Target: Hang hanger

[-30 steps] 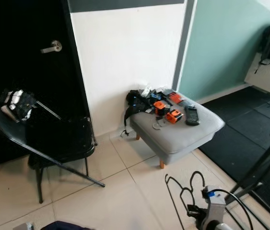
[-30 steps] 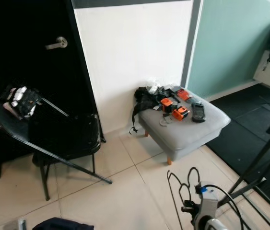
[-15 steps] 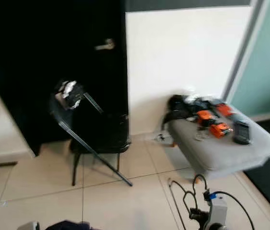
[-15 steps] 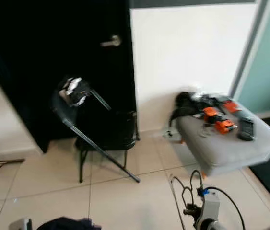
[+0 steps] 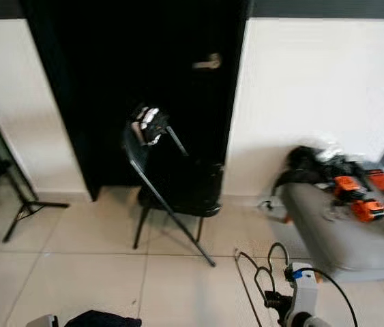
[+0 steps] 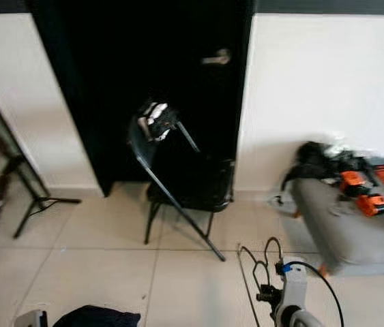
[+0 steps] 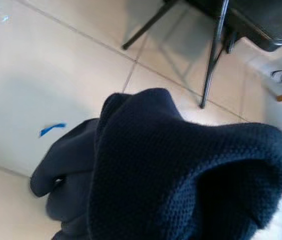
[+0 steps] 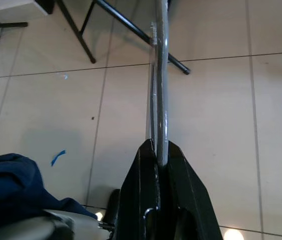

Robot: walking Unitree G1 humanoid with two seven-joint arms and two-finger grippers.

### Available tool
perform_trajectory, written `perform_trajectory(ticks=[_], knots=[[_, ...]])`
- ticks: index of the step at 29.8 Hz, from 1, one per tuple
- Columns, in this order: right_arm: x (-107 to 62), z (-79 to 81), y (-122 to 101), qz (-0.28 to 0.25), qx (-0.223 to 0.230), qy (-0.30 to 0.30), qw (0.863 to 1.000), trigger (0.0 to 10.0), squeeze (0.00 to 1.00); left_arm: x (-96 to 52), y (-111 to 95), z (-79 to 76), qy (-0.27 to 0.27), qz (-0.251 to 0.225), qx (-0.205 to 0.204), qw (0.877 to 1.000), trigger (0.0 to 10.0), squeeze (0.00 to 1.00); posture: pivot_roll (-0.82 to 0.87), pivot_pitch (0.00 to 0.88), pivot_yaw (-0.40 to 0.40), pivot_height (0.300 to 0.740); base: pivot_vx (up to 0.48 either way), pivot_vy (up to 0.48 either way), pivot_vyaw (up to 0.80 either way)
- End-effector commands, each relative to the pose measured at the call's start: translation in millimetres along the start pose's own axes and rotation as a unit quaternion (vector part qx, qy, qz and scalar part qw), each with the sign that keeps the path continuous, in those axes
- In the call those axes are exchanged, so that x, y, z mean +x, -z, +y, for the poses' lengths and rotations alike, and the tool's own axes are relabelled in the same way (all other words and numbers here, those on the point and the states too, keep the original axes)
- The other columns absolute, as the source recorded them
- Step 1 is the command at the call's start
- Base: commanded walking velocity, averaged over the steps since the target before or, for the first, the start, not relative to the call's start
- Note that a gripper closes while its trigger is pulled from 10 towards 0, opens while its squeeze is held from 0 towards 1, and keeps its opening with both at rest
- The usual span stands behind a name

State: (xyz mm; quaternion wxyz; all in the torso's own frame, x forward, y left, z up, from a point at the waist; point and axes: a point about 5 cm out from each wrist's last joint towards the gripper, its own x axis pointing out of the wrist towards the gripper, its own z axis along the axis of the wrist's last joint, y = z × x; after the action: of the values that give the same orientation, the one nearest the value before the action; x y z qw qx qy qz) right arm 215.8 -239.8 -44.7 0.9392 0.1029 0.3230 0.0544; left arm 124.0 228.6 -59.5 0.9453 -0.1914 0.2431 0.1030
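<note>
A black wire hanger [image 5: 258, 278] stands upright over the tiled floor at the lower right, and my right gripper [image 5: 272, 298] is shut on its lower part. In the right wrist view the two black fingers [image 8: 143, 185] pinch the thin wire of the hanger [image 8: 160, 90], which runs straight out over the tiles. A dark navy knit garment [image 7: 181, 170] hangs in front of the left wrist camera and hides the left gripper. The same garment [image 5: 103, 319] pokes up at the lower left, beside my left arm [image 5: 40, 321].
A black folding chair [image 5: 178, 187] with a black-and-white bundle [image 5: 146, 125] on its back stands before a black door [image 5: 110, 82] with a lever handle [image 5: 207, 63]. A grey ottoman [image 5: 342, 238] with orange gear is at the right. A tripod stand [image 5: 21, 204] is at the left.
The camera has swung left: the door and chair now sit in the middle and the ottoman at the right edge. The hanger stays in my right gripper and the garment at my left arm.
</note>
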Motion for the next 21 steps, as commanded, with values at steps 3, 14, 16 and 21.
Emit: perform_trajectory(ticks=[3, 14, 16, 21], knots=[[1.3, 2.8, -3, -0.011, -0.004, -0.012, 1.000, 10.0, 0.00, 4.2, -7, -2.2, 0.006, -0.016, 0.001, 1.000, 10.0, 0.00, 0.00, 0.000, -0.015, 0.740, 0.000, 0.000, 0.73], [5.7, 9.5, -11, -0.026, -0.009, -0.029, 0.999, 10.0, 0.00, 4.7, -9, -3.7, 0.007, -0.020, 0.001, 1.000, 10.0, 0.00, -0.01, 0.000, -0.018, 0.740, 0.000, 0.000, 0.73], [6.9, 11.5, -13, -0.028, -0.010, -0.032, 0.999, 10.0, 0.00, 4.6, -9, -3.8, 0.008, -0.021, 0.001, 1.000, 10.0, 0.00, -0.01, 0.000, -0.018, 0.740, 0.000, 0.000, 0.73], [7.7, 13.2, -13, -0.031, -0.010, -0.035, 0.999, 10.0, 0.00, 4.4, -9, -3.9, 0.008, -0.022, 0.001, 1.000, 10.0, 0.00, -0.01, 0.000, -0.017, 0.740, 0.000, 0.000, 0.73]])
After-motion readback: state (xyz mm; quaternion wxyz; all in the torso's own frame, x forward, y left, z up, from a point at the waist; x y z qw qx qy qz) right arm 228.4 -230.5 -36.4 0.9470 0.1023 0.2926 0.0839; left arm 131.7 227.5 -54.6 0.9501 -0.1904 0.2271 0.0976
